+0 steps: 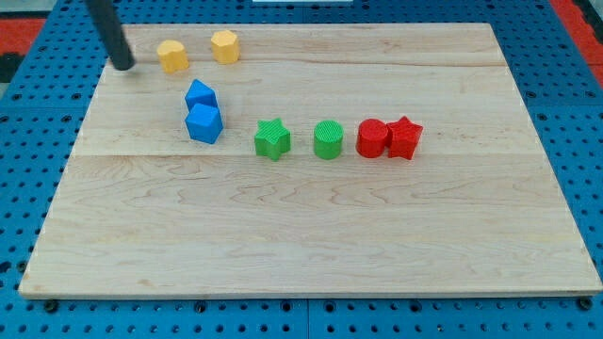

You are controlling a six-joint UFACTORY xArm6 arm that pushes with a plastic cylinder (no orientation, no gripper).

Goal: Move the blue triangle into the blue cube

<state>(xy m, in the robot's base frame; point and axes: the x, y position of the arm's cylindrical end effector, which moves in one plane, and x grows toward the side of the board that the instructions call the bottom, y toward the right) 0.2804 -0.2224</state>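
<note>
The blue triangle [200,94] sits at the upper left of the wooden board [311,235], touching the blue cube [204,124] just below it. My tip [123,66] rests on the board near its top left corner, to the upper left of both blue blocks and well apart from them. The rod rises from the tip out of the view's top.
Two yellow blocks [172,56] [225,45] sit just right of my tip near the board's top edge. A green star [272,139], a green cylinder [328,139], a red cylinder [372,138] and a red star [405,137] form a row right of the blue cube.
</note>
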